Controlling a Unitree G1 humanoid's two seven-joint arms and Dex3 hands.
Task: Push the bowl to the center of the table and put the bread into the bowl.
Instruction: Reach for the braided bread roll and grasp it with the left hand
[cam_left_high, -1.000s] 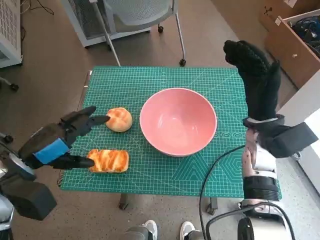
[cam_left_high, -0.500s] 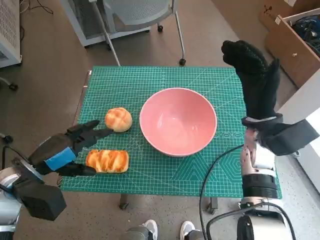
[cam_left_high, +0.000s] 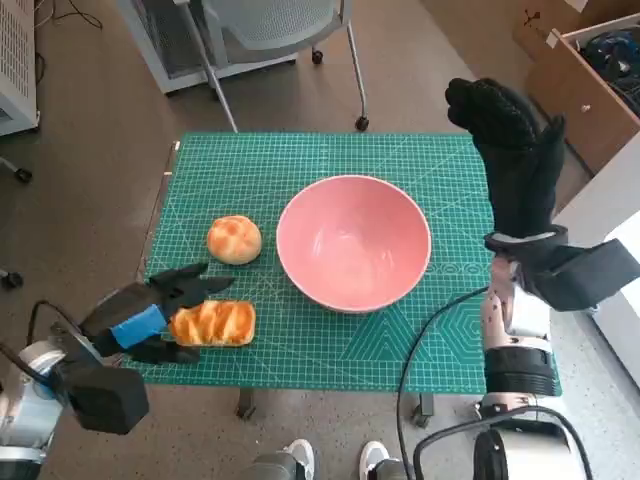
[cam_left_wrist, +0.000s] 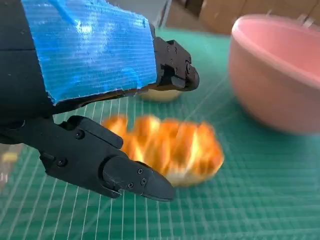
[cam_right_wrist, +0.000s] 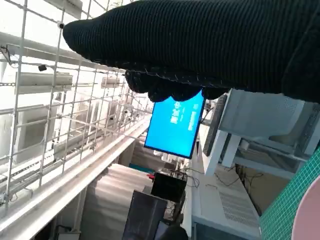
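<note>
1. The left hand (cam_left_high: 150, 318) sits at the near left corner of the surface (cam_left_high: 300, 160), a green cutting mat with a printed grid. Its fingers (cam_left_wrist: 125, 175) are spread apart and hold nothing.
2. The long glazed bread (cam_left_high: 212, 323) lies just to the right of that hand, near the front edge. In the head view one finger reaches over the loaf's far side and another lies along its near left end. In the left wrist view the loaf shows between the upper and lower fingers; whether they touch it cannot be told.
3. The round bun (cam_left_high: 234, 240) rests farther back, apart from the hand and just left of the bowl.
4. The pink bowl (cam_left_high: 353, 243) stands upright about mid-surface, with nothing in it.
5. The right hand (cam_left_high: 512, 160) is raised above the far right edge of the surface, gloved fingers extended upward and holding nothing.
6. The mat's fine printed markings are too small to read. A blue screen (cam_right_wrist: 176, 126) in the right wrist view carries white writing that is also illegible.
</note>
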